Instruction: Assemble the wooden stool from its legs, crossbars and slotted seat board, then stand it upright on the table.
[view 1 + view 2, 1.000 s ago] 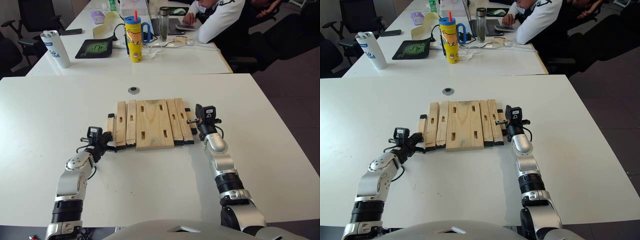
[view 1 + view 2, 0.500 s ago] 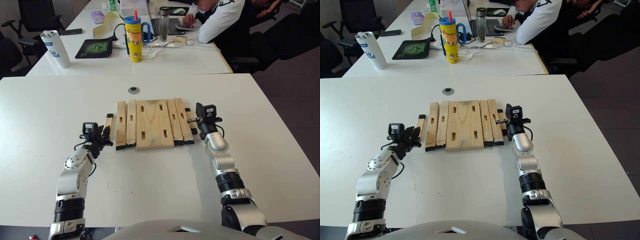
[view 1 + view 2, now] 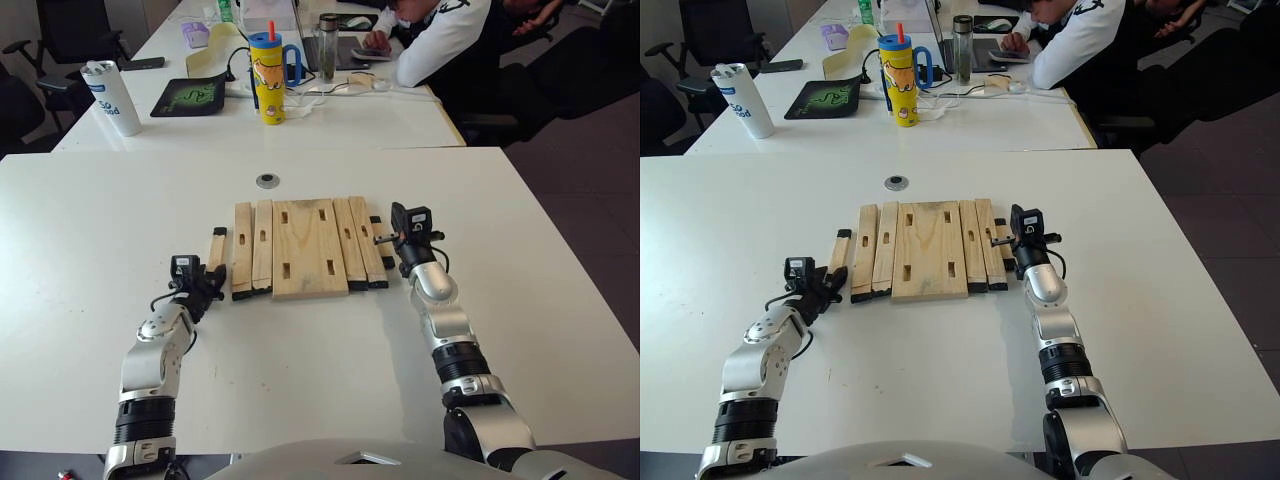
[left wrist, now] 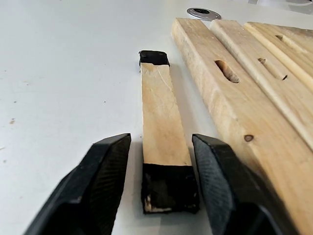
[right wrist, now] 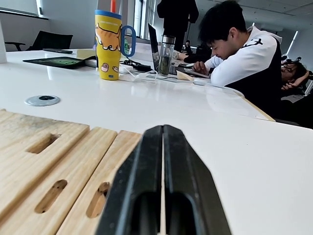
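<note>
Straddling crossbar (image 4: 160,105) tip, left end effector (image 4: 161,144) (fingers (image 4: 100,181) apart)

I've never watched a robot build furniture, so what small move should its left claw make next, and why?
Probably close the left gripper on the short crossbar: its open fingers flank the bar's black near end, which lies flat on the table beside the slotted boards.

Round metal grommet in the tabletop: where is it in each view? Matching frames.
Left eye view: grommet on the table just beyond the row of wooden pieces.
Right eye view: grommet in the same spot beyond the row.
Left wrist view: grommet past the row's far ends.
Right wrist view: grommet on the table beyond the row.
Shared landmark: that wooden row.
</note>
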### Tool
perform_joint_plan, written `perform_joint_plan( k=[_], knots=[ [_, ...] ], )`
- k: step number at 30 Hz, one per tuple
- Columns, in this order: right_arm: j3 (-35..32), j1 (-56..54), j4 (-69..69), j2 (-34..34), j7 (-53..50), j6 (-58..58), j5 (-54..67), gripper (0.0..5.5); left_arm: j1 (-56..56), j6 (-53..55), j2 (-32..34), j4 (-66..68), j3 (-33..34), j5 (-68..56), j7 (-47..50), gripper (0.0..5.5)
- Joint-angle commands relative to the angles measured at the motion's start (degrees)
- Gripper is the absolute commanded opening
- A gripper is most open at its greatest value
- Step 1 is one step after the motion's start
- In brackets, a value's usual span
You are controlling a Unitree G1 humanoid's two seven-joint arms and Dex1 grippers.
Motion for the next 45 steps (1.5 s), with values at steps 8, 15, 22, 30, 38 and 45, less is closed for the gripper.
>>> perform_joint_plan(
  k=[8,15,22,30,38,45],
  knots=[
    [0.13,-1.51,0.19,0.26,0.61,0.25,0.27,0.00,0.54,-0.28,0.52,0.83,-1.04,1.95,0.42,1.33],
    [-0.24,-4.22,-4.64,2.10,8.79,10.40,9.09,0.20,-1.80,-10.43,1.52,-1.42,-1.51,7.95,3.95,1.33],
    [-3.19,-4.43,-18.90,6.17,16.39,43.51,33.29,1.30,-2.26,-21.86,1.45,-7.43,-8.68,9.93,-2.02,1.33],
    [-11.90,-6.04,-23.47,8.50,11.76,63.96,53.79,2.41,-0.26,-21.21,-2.09,-12.44,-13.83,3.01,-8.98,1.33],
    [-17.11,-8.01,-22.24,9.96,7.30,68.13,62.49,2.61,0.41,-19.77,-1.84,-14.60,-17.51,1.50,-13.30,1.33],
    [-17.68,-9.68,-21.16,9.98,6.22,67.34,64.47,2.61,0.43,-17.86,-1.55,-15.52,-18.92,0.19,-15.58,1.33]
  ],
)
